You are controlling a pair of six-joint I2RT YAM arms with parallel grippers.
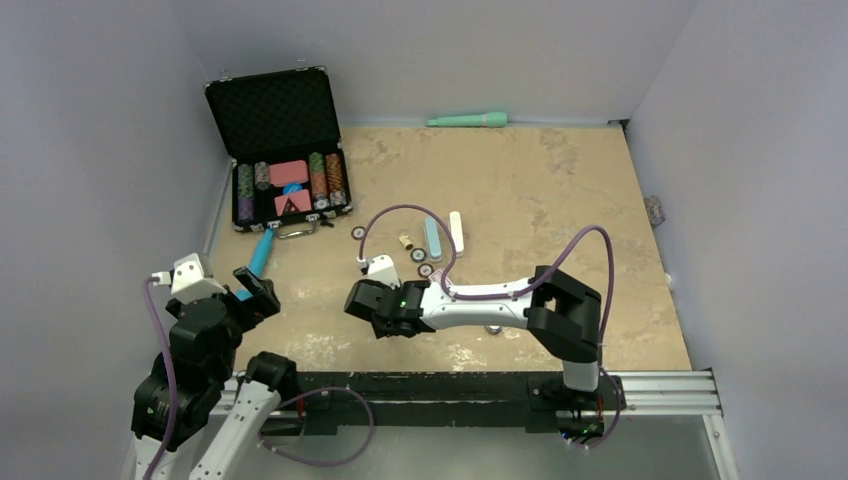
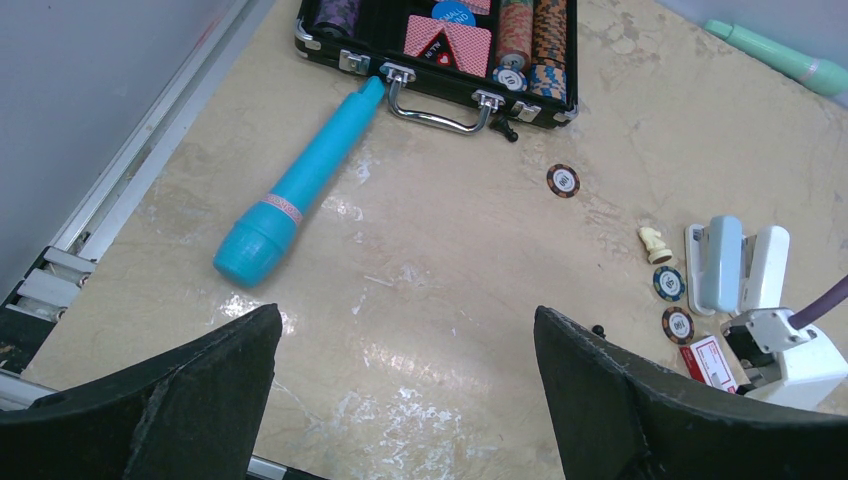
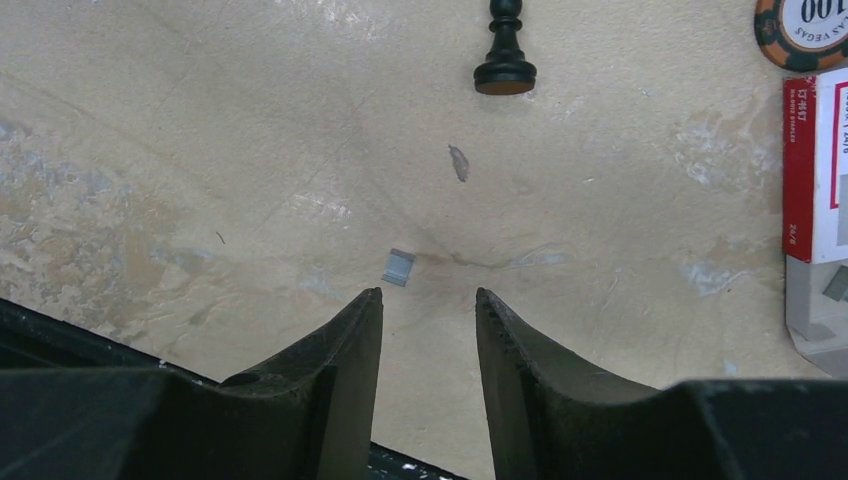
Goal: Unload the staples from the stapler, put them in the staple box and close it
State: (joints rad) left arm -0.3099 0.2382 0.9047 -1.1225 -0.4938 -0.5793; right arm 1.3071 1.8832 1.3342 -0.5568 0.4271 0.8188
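Note:
Two closed staplers lie side by side mid-table, one light blue and one white; they also show in the left wrist view point(image 2: 738, 262). A small grey strip of staples point(image 3: 398, 267) lies on the table just ahead of the left fingertip of my right gripper point(image 3: 428, 295). That gripper is open by a narrow gap and empty, low over the table point(image 1: 364, 305), well in front and left of the staplers. My left gripper point(image 2: 407, 320) is wide open and empty at the near left point(image 1: 258, 288).
An open black case point(image 1: 222, 110) of poker chips and cards stands far left. A blue cylinder point(image 2: 300, 185) lies by its handle, a green one point(image 1: 468, 120) by the far wall. Loose chips point(image 2: 563, 180), a black pawn point(image 3: 504, 50) and a red-white staple box point(image 3: 815, 170) lie around.

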